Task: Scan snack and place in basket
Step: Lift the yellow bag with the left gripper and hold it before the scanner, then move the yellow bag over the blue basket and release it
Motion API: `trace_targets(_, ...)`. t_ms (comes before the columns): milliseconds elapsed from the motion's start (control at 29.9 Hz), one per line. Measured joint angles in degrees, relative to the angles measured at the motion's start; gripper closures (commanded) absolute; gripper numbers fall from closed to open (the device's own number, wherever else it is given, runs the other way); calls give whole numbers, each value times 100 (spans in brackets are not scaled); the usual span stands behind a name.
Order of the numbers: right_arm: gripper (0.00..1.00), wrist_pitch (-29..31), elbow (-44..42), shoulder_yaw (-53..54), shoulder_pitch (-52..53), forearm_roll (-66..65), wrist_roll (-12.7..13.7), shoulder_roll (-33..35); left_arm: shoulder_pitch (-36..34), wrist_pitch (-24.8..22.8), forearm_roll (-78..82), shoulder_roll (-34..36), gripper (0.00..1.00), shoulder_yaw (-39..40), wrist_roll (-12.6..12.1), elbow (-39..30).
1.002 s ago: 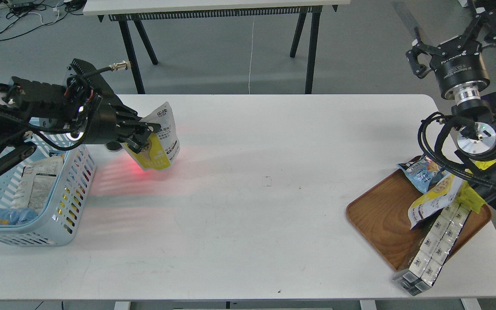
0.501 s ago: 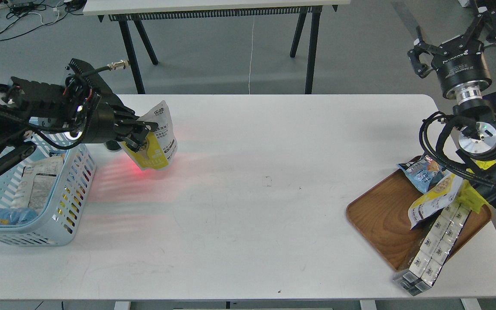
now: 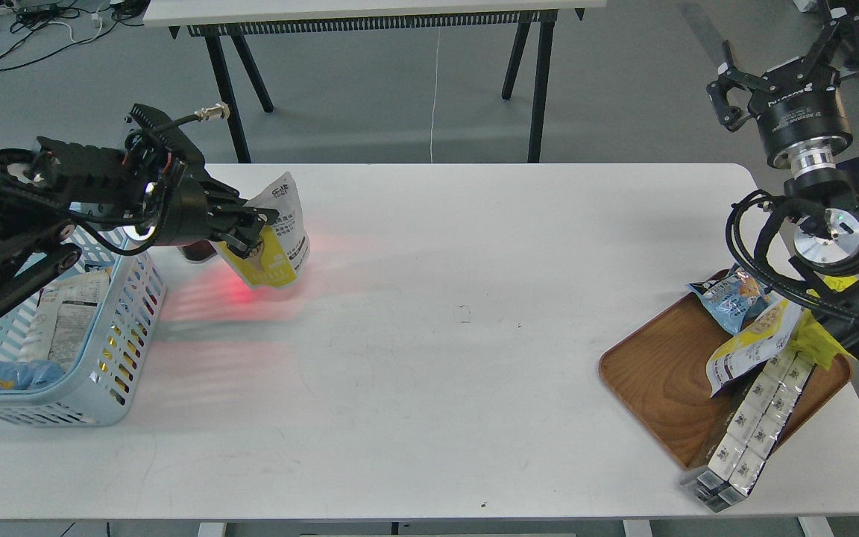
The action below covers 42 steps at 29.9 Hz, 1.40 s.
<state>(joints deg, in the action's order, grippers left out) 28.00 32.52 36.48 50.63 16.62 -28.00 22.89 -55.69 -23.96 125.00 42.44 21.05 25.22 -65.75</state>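
Gripping the snack (image 3: 278, 240) beside the basket (image 3: 112, 350), the left gripper (image 3: 250, 231) is holding it above the surface (image 3: 429, 335); the right gripper (image 3: 780, 56) is seemingly gaping wide.

floor (image 3: 623, 89): grey, smooth
near table (image 3: 437, 373): white top, rounded corners
far table (image 3: 370, 11): white top, black splayed legs
cables (image 3: 27, 22): far left on floor
light: red glow on tabletop, left
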Motion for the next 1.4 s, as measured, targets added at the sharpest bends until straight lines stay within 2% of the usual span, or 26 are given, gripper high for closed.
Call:
trace_targets(301,1,0,0,0,0,0,0,-10,-37,12,0,36,100,18,45,-101)
trace_targets(434,1,0,0,0,0,0,0,-19,-37,-12,0,222,100,34,54,-435)
trace_targets(701,1,0,0,-7,0,0,0,-13,-37,-179,0,1040,99,422,83,-1489)
trace_targets(902,1,0,-7,-4,-1,0,0,-13,-36,-260,0,1854,98,824,264,-1927)
trace_targets(1102,1,0,-9,-1,-9,0,0,-13,-15,-283,0,2651,98,1057,277,-1992)
trace_targets(1403,1,0,-9,0,-16,0,0,-47,49,-271,-314,3678,98,714,278,-1951)
